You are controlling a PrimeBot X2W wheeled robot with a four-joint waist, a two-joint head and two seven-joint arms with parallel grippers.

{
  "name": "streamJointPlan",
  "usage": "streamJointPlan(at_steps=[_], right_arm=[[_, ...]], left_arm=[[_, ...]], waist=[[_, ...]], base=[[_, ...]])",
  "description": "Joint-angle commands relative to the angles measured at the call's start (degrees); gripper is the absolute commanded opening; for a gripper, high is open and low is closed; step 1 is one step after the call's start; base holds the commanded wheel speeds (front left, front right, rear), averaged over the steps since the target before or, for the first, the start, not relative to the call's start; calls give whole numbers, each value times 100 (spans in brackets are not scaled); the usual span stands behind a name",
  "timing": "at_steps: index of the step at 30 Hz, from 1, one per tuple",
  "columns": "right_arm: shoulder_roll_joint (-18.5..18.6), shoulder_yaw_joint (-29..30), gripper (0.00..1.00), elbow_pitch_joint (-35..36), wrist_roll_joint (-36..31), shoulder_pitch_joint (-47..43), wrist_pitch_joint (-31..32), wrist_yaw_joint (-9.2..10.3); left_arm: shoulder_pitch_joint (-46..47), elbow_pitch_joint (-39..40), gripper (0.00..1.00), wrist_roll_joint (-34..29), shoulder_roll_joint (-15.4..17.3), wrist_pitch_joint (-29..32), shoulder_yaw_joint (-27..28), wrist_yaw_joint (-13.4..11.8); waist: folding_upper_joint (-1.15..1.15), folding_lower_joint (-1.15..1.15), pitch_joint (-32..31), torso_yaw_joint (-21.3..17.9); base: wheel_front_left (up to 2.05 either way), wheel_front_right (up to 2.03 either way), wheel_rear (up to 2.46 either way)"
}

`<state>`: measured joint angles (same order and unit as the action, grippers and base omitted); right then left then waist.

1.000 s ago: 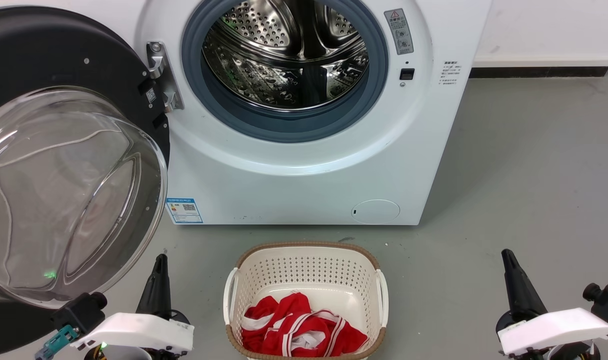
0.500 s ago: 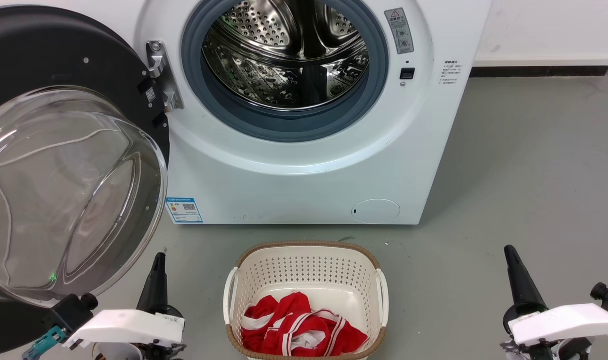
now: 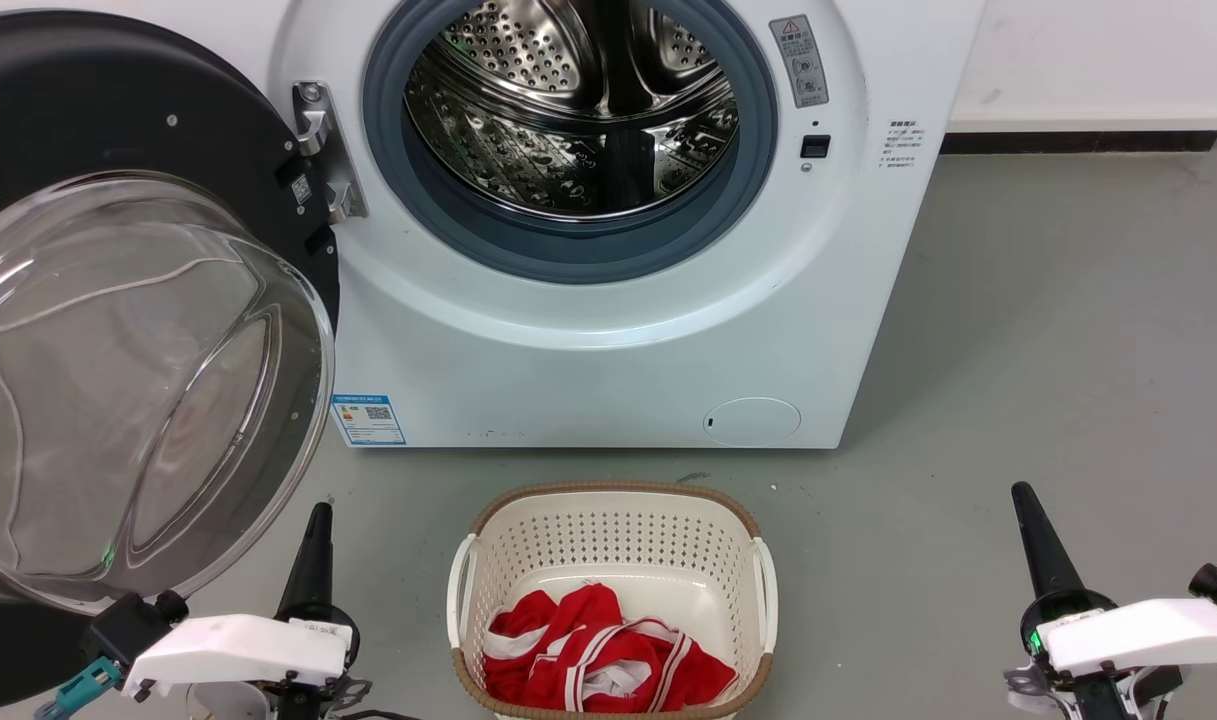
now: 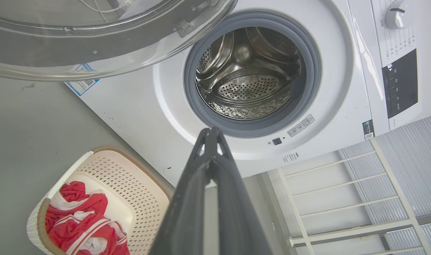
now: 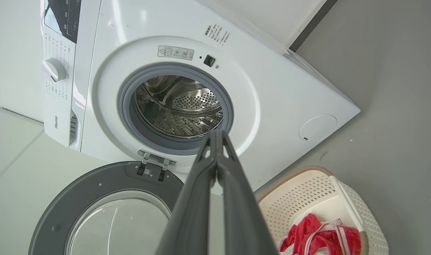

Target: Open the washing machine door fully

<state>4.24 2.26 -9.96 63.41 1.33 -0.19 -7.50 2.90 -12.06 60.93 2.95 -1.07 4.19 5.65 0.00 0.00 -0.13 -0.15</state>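
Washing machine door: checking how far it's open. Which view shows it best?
Right wrist view: the washing machine door shows hinge and most of its ring, swung clear of the drum. Head view crops its left side; left wrist view catches a strip of its glass.

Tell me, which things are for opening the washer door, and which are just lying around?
For the job: the large round glossy black door with a bulging clear glass window; the left claw and right claw, both shut.
Just lying about: the cream perforated plastic basket with a brown woven rim; the red-and-white striped cloth inside it.
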Motion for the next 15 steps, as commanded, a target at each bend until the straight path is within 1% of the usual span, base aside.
streamJointPlan(at_steps=[1, 15], right_arm=[[38, 20, 0, 5, 204, 152, 26, 0], [33, 75, 0, -101, 962, 247, 158, 0]], left_arm=[[159, 30, 0, 199, 6, 57, 32, 48], [213, -33, 0, 976, 3, 247, 90, 88]], waist=[[0, 0, 1, 1], [0, 0, 7, 4]], base=[[0, 0, 0], [0, 0, 0]])
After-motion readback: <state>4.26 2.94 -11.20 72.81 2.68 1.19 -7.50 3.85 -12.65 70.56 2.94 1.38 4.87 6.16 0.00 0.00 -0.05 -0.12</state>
